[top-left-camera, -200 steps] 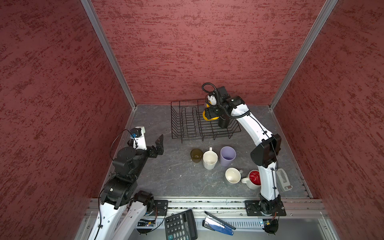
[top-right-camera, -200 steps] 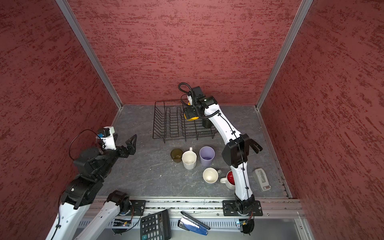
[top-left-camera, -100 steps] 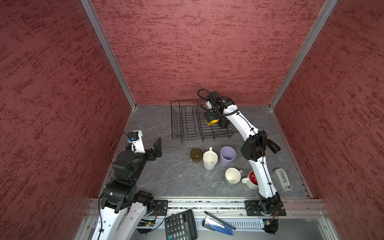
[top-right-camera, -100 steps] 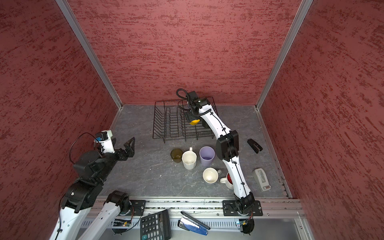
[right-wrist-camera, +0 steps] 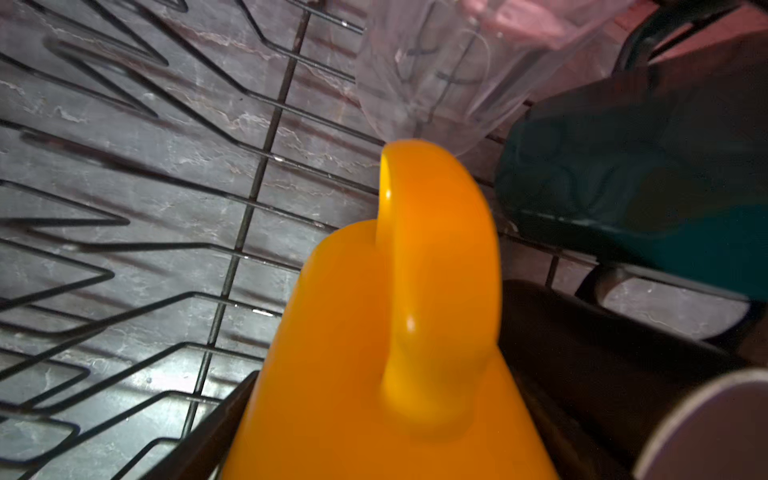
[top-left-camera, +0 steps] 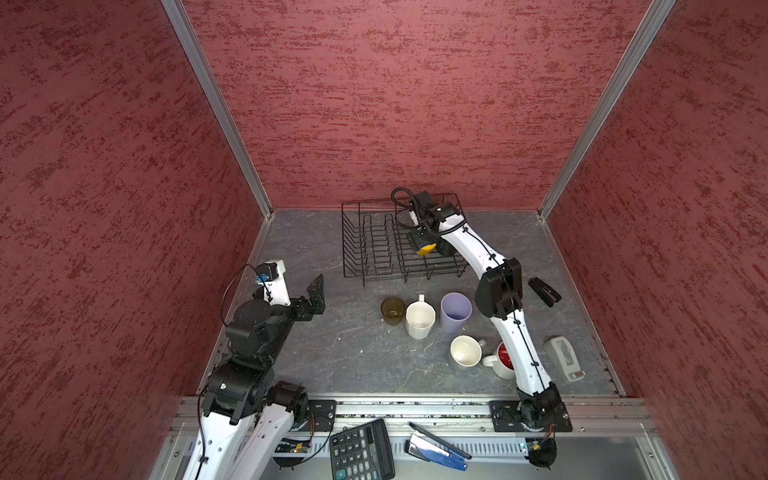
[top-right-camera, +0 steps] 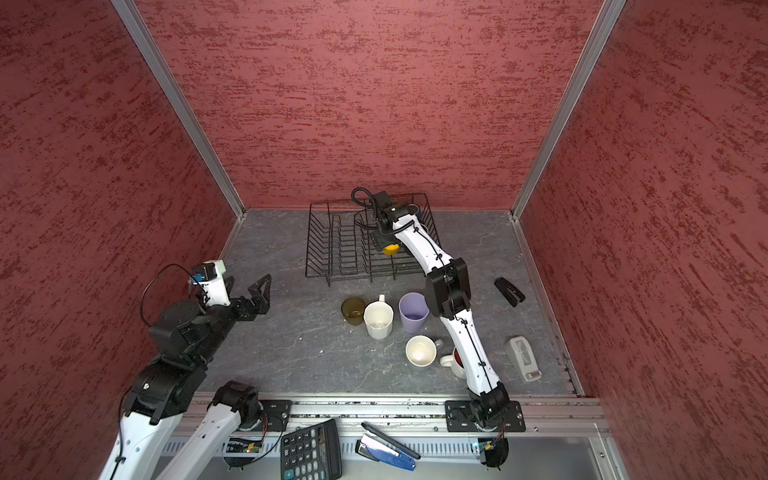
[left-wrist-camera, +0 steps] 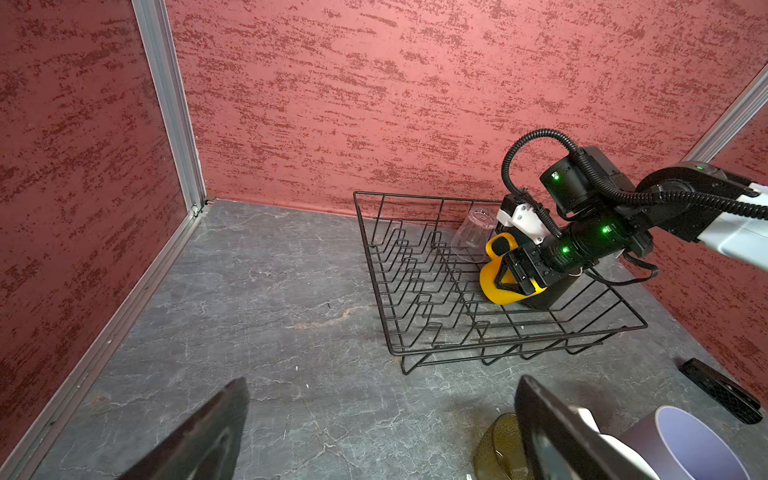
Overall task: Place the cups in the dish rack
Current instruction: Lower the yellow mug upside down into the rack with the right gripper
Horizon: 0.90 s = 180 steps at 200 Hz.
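Yellow mug (left-wrist-camera: 496, 286) is the one in play. It is inside the dish rack (top-left-camera: 370, 249), mouth down and tilted, with the handle facing the right wrist camera. The right gripper (left-wrist-camera: 509, 282) has its fingers clamped across the mug's body, one either side. I can't tell whether the rim is touching the wire floor.

Close neighbours in that end of the rack: an upturned clear glass (left-wrist-camera: 473, 239) just behind the mug, a teal mug (right-wrist-camera: 623, 187) beside it, and a dark shape (left-wrist-camera: 555, 293) right up against it, probably the black mug.

So this looks like the set-down step. Next I'd expect the rim to settle level on the wires, then the fingers to release and lift straight out — there's little room, and a sideways exit could knock the glass.

Five cups wait on the table in front of the rack: olive-brown glass (top-left-camera: 392, 309), white mug (top-left-camera: 419, 320), lavender tumbler (top-left-camera: 456, 311), another white mug (top-left-camera: 466, 351) and the red-lined mug (top-left-camera: 500, 359), which is partly hidden behind the right arm.

The left gripper (top-right-camera: 246, 286) hovers well off to the side, fingers spread wide and empty.
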Tool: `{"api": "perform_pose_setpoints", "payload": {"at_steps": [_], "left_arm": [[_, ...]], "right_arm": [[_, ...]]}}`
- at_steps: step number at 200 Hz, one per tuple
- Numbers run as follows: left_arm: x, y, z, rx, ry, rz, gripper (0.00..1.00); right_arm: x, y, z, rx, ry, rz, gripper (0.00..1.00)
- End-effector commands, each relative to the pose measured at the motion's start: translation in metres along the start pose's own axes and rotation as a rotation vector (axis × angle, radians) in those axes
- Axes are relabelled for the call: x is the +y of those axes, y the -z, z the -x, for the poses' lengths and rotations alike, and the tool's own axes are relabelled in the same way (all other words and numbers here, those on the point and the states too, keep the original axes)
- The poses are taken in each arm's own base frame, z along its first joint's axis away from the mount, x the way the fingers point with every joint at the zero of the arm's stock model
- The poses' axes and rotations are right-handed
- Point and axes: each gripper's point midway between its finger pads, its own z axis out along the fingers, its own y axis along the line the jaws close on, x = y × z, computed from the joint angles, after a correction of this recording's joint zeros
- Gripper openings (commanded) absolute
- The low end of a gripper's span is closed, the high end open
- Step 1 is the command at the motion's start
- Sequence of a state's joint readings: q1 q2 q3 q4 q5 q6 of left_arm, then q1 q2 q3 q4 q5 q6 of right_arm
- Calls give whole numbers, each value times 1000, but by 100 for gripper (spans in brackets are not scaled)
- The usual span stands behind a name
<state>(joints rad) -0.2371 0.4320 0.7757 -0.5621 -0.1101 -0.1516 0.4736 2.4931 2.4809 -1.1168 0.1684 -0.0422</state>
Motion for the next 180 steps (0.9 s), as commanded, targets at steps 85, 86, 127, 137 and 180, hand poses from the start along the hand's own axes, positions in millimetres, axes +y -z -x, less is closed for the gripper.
{"api": "perform_pose_setpoints", "payload": {"at_steps": [85,86,127,137,180], "left_arm": [[1,-2,-7,24,8,1,100],[1,-3,-7,26,8,2,100],[1,-2,-7,24,9,2,100],[1,-2,-6,24,8,2,100],[2,-2,-7,22,9,7,100]], "right_arm": [[-6,-3,25,-91,-19,-4,53],[-6,-3,25,-92,-19,-3,54],[-6,16,39,-148,-33,15,76],[-6,20,42,-159,-38,21,81],[-8,36,51,-201,-52,26,97]]}}
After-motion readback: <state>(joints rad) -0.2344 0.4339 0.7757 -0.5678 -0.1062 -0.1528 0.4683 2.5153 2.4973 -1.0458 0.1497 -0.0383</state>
